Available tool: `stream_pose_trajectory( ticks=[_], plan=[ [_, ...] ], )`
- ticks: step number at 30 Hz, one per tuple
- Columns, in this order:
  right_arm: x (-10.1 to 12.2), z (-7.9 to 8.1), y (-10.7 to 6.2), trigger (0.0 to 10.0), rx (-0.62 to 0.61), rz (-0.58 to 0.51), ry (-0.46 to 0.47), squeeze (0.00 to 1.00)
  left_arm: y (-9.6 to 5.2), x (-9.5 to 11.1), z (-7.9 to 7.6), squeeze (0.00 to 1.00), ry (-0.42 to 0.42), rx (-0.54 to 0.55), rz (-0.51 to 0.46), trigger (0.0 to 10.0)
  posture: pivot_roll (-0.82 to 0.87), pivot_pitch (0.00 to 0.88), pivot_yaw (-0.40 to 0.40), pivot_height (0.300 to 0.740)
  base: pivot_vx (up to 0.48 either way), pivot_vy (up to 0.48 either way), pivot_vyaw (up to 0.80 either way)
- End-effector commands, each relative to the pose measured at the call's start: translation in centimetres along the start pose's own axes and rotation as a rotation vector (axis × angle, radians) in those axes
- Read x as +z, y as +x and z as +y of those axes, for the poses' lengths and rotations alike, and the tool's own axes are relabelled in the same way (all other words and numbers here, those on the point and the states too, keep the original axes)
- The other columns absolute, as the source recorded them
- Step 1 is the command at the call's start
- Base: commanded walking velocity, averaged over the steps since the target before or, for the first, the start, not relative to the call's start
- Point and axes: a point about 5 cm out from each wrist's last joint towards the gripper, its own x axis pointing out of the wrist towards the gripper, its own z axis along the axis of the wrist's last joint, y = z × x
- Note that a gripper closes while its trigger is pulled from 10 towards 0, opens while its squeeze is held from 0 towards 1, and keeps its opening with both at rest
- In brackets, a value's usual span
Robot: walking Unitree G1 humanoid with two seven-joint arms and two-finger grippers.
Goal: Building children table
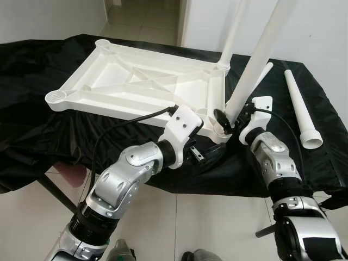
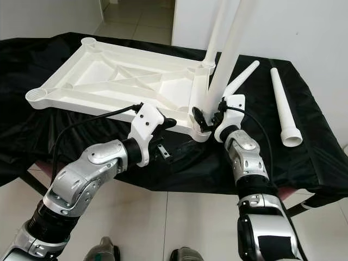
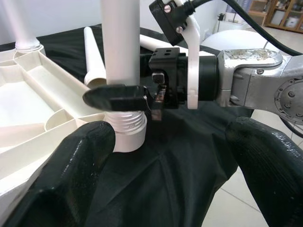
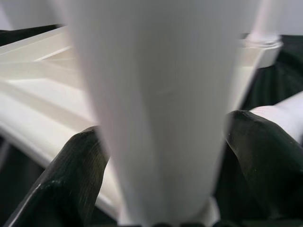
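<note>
Tabletop (image 1: 136, 81), white plastic and turned underside up, lies on the black cloth (image 1: 32, 109) that covers the counter. One leg (image 1: 234, 27) already stands in the far right corner socket. A second leg (image 1: 258, 60) is at the near right corner socket (image 1: 222, 130), its threaded end resting in or just above the socket; in the left wrist view the threads are exposed, so I judge it not yet screwed home.

The right end effector (image 1: 231, 120) pinches this leg low on its shaft, a finger pressed to each side. The left end effector (image 3: 156, 156) sits just below the tabletop's near edge, beside that corner, with its fingers (image 3: 71, 170) spread and nothing between them.

So the build looks roughly half done at most: one leg in, one being seated, and two left. The two sockets on the left side stand empty. Two loose legs lie on the cloth to the right, one (image 1: 300, 109) well apart from the tabletop, the other (image 1: 265, 72) partly hidden behind the held leg.

The two end effectors crowd the same corner, and the wrist cable (image 1: 130, 120) drapes close by, so turning the leg has little room.
</note>
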Motion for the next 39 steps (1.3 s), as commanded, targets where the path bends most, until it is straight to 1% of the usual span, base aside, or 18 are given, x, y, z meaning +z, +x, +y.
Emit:
stream_pose_trajectory(
  ticks=[1, 4, 11, 13, 15, 16, 21, 23, 24, 25, 26, 27, 28, 30, 31, 39],
  plan=[
    [0.1, 0.0, 0.1, 10.0, 0.057, -0.001, -0.009, 0.00, -0.1, -0.2, 0.0, 0.00, 0.008, 0.003, 0.007, 10.0, 0.08, 0.009, -0.056, 0.740, 0.000, 0.000, 0.00],
    [0.0, 0.0, 0.1, 10.0, 0.128, 0.008, -0.007, 0.00, -0.1, -0.1, 0.1, 0.00, 0.011, 0.004, 0.005, 10.0, 0.08, 0.011, -0.053, 0.740, 0.000, 0.000, 0.00],
    [-0.3, -0.6, 0.1, 10.0, 0.174, 0.024, -0.019, 0.00, -0.1, 0.1, 0.1, 0.00, 0.016, 0.005, 0.000, 10.0, 0.08, 0.013, -0.048, 0.740, 0.000, 0.000, 0.00],
    [-0.3, -1.1, 0.1, 10.0, 0.151, 0.041, -0.038, 0.00, -0.2, 0.1, 0.1, 0.00, 0.016, 0.003, -0.001, 10.0, 0.08, 0.014, -0.046, 0.740, 0.000, 0.000, 0.00],
    [-0.3, -1.2, 0.2, 10.0, 0.141, 0.050, -0.048, 0.00, -0.2, 0.1, 0.1, 0.00, 0.016, 0.003, 0.000, 10.0, 0.08, 0.014, -0.046, 0.740, 0.000, 0.000, 0.00],
    [-0.5, -1.5, 0.2, 10.0, 0.103, 0.080, -0.079, 0.00, -0.2, 0.1, 0.0, 0.00, 0.016, 0.002, -0.001, 10.0, 0.08, 0.014, -0.046, 0.740, 0.000, 0.000, 0.00],
    [-0.9, -2.0, 0.1, 10.0, 0.063, 0.107, -0.065, 0.00, -0.3, 0.2, 0.1, 0.00, 0.016, 0.002, -0.001, 10.0, 0.08, 0.016, -0.045, 0.740, 0.000, 0.000, 0.00],
    [-0.9, -2.0, 0.1, 9.8, 0.069, 0.099, -0.055, 0.00, -0.3, 0.2, 0.1, 0.00, 0.016, 0.002, -0.001, 10.0, 0.08, 0.016, -0.045, 0.740, 0.000, 0.000, 0.00],
    [-1.0, -2.0, 0.1, 5.9, 0.068, 0.100, -0.054, 0.00, -0.3, 0.2, 0.0, 0.00, 0.015, 0.002, -0.002, 10.0, 0.08, 0.019, -0.041, 0.740, 0.000, 0.000, 0.00],
    [-1.0, -2.0, 0.1, 5.9, 0.068, 0.100, -0.054, 0.00, -0.3, 0.2, 0.0, 0.00, 0.015, 0.002, -0.002, 10.0, 0.08, 0.019, -0.041, 0.740, 0.000, 0.000, 0.00],
    [-1.0, -2.0, 0.1, 3.9, 0.069, 0.099, -0.052, 0.00, -0.2, 0.2, 0.0, 0.00, 0.015, 0.001, -0.002, 10.0, 0.08, 0.019, -0.041, 0.740, 0.000, 0.000, 0.00],
    [-1.1, -2.0, 0.1, 2.9, 0.068, 0.098, -0.047, 0.00, -0.2, 0.3, 0.0, 0.00, 0.014, -0.002, -0.004, 10.0, 0.08, 0.019, -0.041, 0.740, 0.000, 0.000, 0.00],
    [-1.1, -2.0, 0.0, 0.2, 0.068, 0.098, -0.046, 0.00, -0.2, 0.3, 0.0, 0.00, 0.014, -0.004, -0.005, 10.0, 0.08, 0.020, -0.040, 0.740, 0.000, 0.000, 0.00],
    [-1.1, -2.0, 0.0, 0.2, 0.068, 0.098, -0.046, 0.00, -0.2, 0.3, 0.0, 0.00, 0.014, -0.004, -0.005, 10.0, 0.08, 0.020, -0.040, 0.740, 0.000, 0.000, 0.00],
    [-1.1, -2.0, 0.0, 0.0, 0.069, 0.097, -0.045, 0.00, -0.2, 0.3, -0.1, 0.00, 0.014, -0.005, -0.005, 10.0, 0.08, 0.020, -0.040, 0.740, 0.000, 0.000, 0.00],
    [-1.1, -2.0, 0.0, 0.0, 0.074, 0.084, -0.045, 0.00, 0.0, 0.5, -0.2, 0.00, 0.016, -0.013, -0.012, 10.0, 0.06, 0.024, -0.045, 0.740, 0.000, 0.000, 0.00]
  ],
)
